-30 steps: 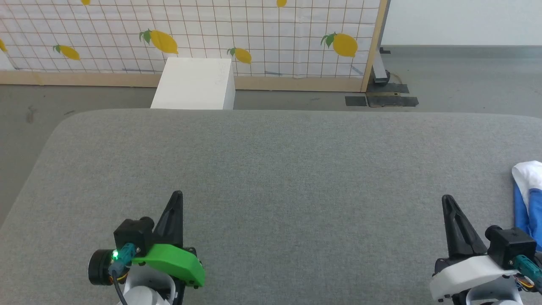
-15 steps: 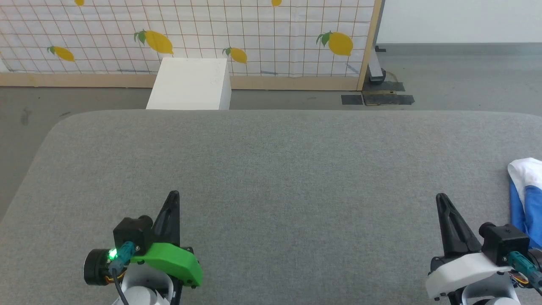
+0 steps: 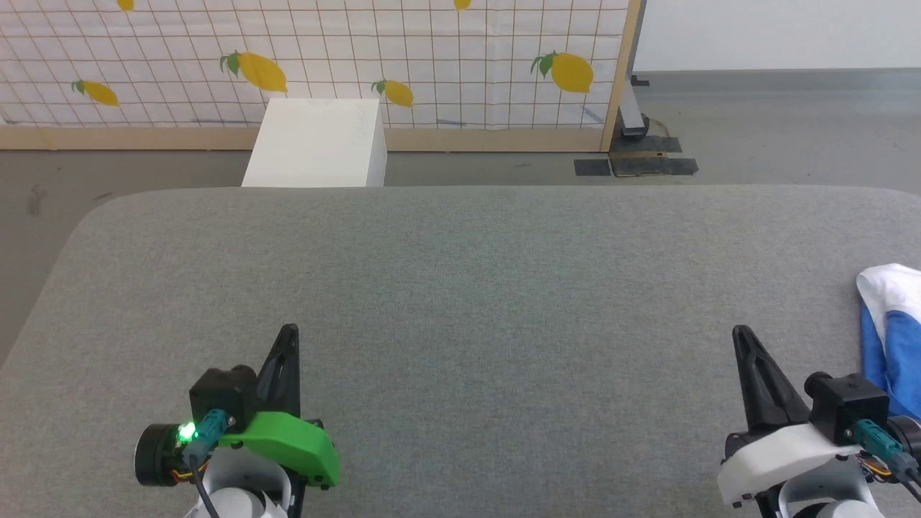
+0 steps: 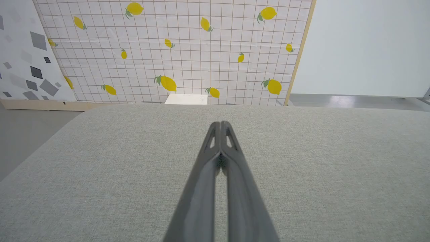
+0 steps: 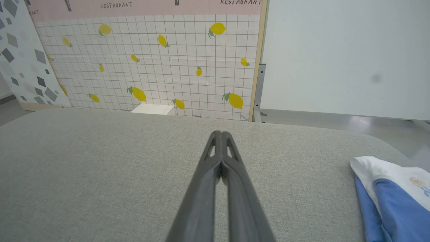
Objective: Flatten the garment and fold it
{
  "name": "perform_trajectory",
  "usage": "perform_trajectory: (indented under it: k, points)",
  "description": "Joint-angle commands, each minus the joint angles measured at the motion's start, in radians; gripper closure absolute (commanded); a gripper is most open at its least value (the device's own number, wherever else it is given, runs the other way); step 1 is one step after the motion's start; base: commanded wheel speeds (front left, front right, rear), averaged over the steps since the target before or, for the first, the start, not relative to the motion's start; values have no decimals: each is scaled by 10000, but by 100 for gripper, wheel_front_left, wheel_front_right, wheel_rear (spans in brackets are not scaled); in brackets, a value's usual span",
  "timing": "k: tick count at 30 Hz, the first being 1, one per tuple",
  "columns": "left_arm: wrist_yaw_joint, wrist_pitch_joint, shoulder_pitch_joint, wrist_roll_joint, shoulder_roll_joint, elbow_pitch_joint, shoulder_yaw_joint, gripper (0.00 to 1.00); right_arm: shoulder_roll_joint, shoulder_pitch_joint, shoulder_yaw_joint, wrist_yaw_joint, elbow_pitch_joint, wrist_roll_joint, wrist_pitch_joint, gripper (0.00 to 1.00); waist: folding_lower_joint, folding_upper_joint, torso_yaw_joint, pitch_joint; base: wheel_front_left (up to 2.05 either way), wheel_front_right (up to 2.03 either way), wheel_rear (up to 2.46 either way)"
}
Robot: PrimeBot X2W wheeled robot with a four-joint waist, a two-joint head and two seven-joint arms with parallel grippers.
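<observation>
The garment (image 3: 892,324), white cloth with royal-blue parts, lies bunched at the right edge of the grey padded table (image 3: 460,288); in the right wrist view the garment (image 5: 389,191) sits at the lower right. My right gripper (image 3: 740,332) is shut and empty, hovering just left of the garment without touching it; the right gripper (image 5: 220,133) has its fingertips pressed together. At the lower left, far from the cloth, my left gripper (image 3: 288,329) is shut with nothing in it. The left gripper (image 4: 220,123) points across bare table.
A white box (image 3: 316,144) stands on the floor beyond the table's far edge, before a lemon-print grid panel (image 3: 324,57). Dark floor plates (image 3: 637,165) lie by the panel's post. The table's far-left corner is rounded.
The whole head picture has shifted slightly left, so the camera has turned right; a little more of the garment shows. Both grippers stay shut, with no move of their own that I can tell.
</observation>
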Motion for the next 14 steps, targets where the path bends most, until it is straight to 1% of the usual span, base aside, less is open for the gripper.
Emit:
perform_trajectory:
  k: [1,14]
  points:
    - [61,63,134,179,-47,-92,44,100,9,-146,53,-10,-62,-106,71,100,0,0,-13,4,0,0,0]
    - [151,364,242,480,-74,-405,175,100,11,-225,198,-12,-89,-222,267,100,0,0,-128,32,0,0,0]
